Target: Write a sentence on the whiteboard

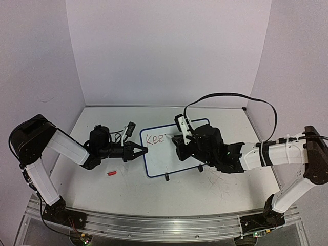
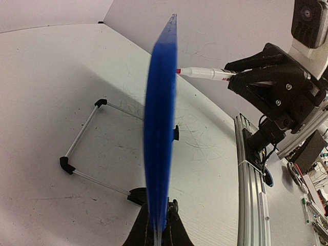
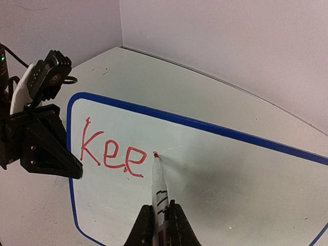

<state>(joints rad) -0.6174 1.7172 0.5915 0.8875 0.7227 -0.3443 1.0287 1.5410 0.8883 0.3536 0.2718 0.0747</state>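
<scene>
Red letters point(image 3: 110, 156) on whiteboard point(image 3: 230, 174), marker point(image 3: 159, 187) tip touching it

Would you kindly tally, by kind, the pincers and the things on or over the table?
whiteboard: 1
marker: 1
small red piece lying on the table: 1
pincers: 2 (left pincer shut on the whiteboard's rim, right pincer shut on the marker)
total: 5

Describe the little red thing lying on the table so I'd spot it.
Find the blue-rimmed whiteboard mid-table. Left of its near-left corner lies a small red piece, perhaps a marker cap. Unlike the red lettering, it sits off the board.
</scene>
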